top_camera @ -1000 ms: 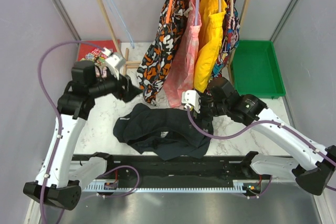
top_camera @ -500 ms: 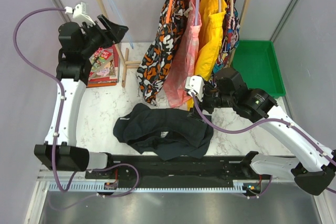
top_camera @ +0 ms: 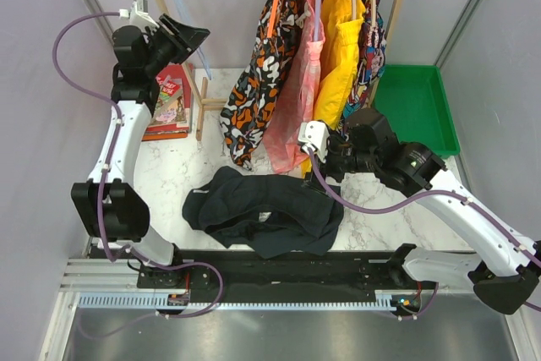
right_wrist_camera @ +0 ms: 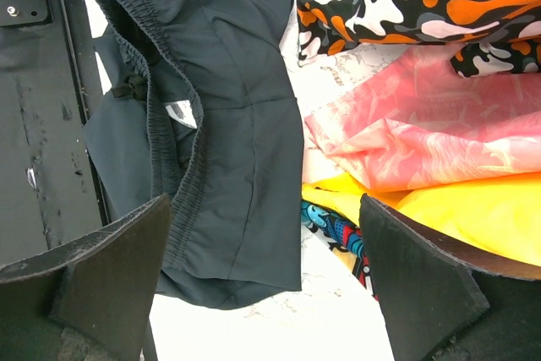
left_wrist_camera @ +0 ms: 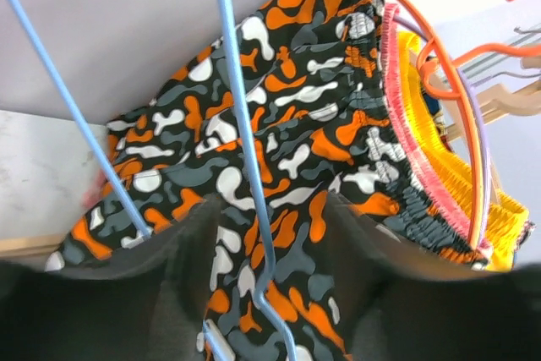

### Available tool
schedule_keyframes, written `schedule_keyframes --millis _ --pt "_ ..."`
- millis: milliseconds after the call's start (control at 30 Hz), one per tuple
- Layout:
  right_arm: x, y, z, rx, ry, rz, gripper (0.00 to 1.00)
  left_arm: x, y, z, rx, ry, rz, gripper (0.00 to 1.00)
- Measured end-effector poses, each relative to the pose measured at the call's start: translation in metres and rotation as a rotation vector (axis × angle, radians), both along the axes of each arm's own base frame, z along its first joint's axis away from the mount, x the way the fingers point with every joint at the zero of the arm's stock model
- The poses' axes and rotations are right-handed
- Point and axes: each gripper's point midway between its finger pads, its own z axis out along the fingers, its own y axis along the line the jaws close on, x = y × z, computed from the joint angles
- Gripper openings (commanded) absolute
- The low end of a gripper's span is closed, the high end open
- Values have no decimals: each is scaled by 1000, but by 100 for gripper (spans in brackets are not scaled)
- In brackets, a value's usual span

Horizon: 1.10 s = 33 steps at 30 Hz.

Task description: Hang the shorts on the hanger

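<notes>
Fingers (right_wrist_camera: 84,276) of our right gripper (right_wrist_camera: 262,209) gape wide and hold nothing; those of our left gripper (left_wrist_camera: 266,226) stand partly apart. On the white marble table (top_camera: 169,175) the plain black fabric shorts (top_camera: 262,209) lie crumpled near the front edge, partly under the right gripper. High at the back wall, one wire of the thin pale-blue wire hanger (left_wrist_camera: 244,116) runs between the left fingers, unclamped, well apart from the shorts.

The overhead camera looks down from behind me. My left claw (left_wrist_camera: 270,209) camera faces the patterned garment (left_wrist_camera: 321,107) closely; my right claw (right_wrist_camera: 264,205) camera overlooks the shorts (right_wrist_camera: 228,82). Overhead shows both.
</notes>
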Motion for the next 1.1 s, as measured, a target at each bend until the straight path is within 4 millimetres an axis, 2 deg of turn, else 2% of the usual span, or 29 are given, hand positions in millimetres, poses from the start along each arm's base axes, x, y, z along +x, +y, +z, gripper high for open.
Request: schedule_keyframes --millis 67,233,367,1100 --pt "1 0 0 0 0 -3 98 7 -4 -2 -18 -10 -22 35" --pt "1 -1 0 -1 -1 -5 98 21 -14 -6 -40 -52 -90 19" --pt "1 -1 0 -1 -1 -5 98 28 -11 -6 -47 -76 -119 2" --pt "3 1 0 -3 3 -5 98 18 -12 2 -51 -106 -173 2"
